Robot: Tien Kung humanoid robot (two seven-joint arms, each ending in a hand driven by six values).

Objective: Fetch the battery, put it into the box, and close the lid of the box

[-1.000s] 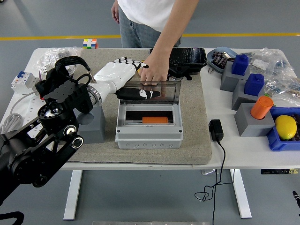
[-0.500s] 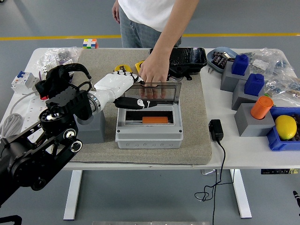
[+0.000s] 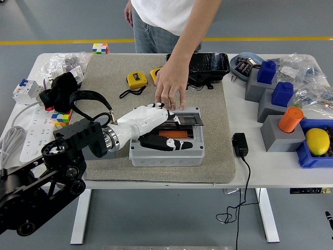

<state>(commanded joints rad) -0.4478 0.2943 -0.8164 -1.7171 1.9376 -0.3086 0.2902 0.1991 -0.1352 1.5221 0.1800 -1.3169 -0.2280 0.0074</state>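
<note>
A grey box (image 3: 166,155) sits on the grey mat, with the orange battery (image 3: 176,134) lying inside it. Its clear lid (image 3: 188,120) is tilted low over the opening, almost flat. My left hand (image 3: 156,125), white with a black thumb, is mostly open and pressing on the lid's left part, fingers on top and thumb in front. A person's hand (image 3: 170,91) reaches from the far side, its fingertips resting on the box's far edge by the lid's hinge. My right arm is out of view.
A yellow tape measure (image 3: 136,79) and a black case (image 3: 208,63) lie behind the box. A black adapter (image 3: 240,143) with its cable lies to the right. Grey blocks with blue and orange pieces (image 3: 281,112) and a lemon (image 3: 317,140) stand at far right.
My left hand has swung the lid from upright down toward me, almost flat over the box. My arm moved nearer and lower. The person's hand stayed at the hinge edge.
</note>
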